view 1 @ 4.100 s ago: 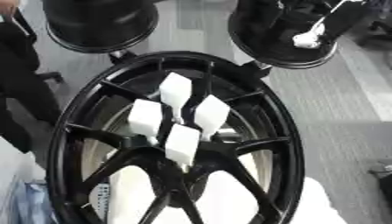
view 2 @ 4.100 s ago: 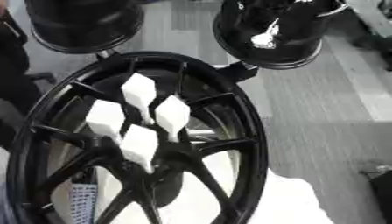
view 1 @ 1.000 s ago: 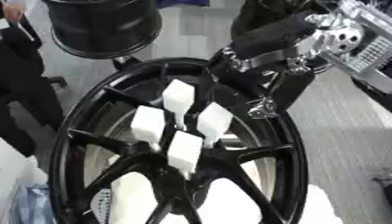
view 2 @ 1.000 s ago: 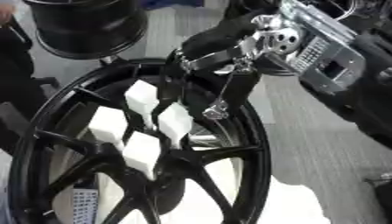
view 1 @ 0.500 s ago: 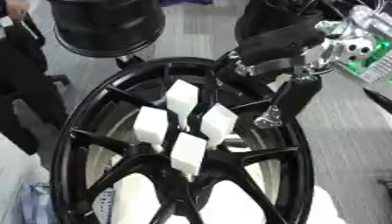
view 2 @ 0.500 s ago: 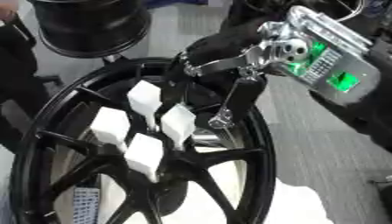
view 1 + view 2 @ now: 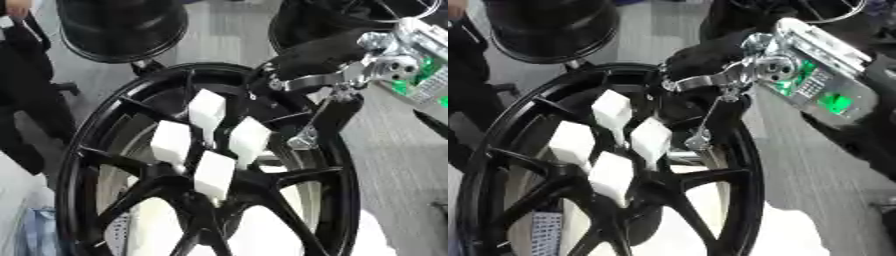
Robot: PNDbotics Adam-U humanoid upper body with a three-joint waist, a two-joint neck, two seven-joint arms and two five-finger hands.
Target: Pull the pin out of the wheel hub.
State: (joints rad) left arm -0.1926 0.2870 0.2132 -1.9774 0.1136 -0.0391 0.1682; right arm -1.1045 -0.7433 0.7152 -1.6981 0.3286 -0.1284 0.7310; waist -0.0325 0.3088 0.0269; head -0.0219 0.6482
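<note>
Closing on the pins (image 7: 208, 145): your right hand (image 7: 328, 117) has dropped over the hub's (image 7: 114, 135) upper-right rim, fingers apart, nothing gripped yet. Left hand n/v.

Lying flat, a black spoked wheel hub (image 7: 105, 165), carrying four white block-topped pins (image 7: 215, 173) clustered upright at its centre.

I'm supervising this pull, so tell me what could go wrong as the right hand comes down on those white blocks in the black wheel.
The right hand hangs over the black spoked wheel hub's rim, so its fingers could catch a spoke. The four white block-shaped pins cluster closely, so it might bump or grab the wrong one.
</note>
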